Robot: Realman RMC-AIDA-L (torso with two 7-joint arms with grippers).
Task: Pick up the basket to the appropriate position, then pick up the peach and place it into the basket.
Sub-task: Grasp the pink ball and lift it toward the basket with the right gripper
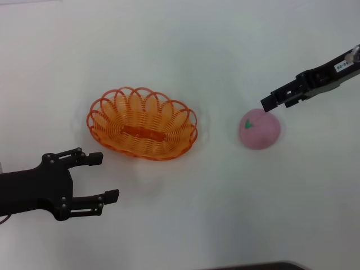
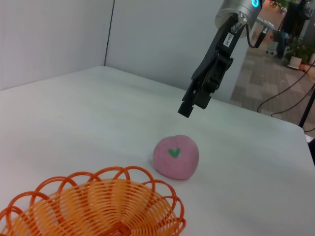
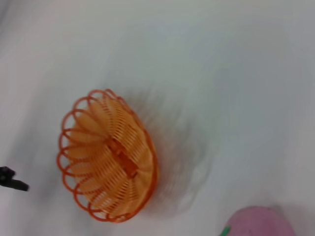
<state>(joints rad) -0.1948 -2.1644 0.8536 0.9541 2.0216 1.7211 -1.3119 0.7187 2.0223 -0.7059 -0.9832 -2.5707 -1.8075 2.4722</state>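
overhead, the right claw (image 1: pixel 269 104) hangs just above the peach (image 1: pixel 259 129), not touching it; whether it is open i cannot tell. the left claw (image 1: pixel 107 176) sits wide open and empty near the basket (image 1: pixel 142 122), which rests upright on the white tabletop (image 1: pixel 185 214), left of the peach.

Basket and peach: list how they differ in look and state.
The basket is orange, oval, woven with a looped rim; the peach is a solid matte pink ball with a green leaf mark. The basket is much wider than the peach. The right gripper hovers just above the peach; the left gripper sits apart from the basket. Both rest on the white table, unheld.
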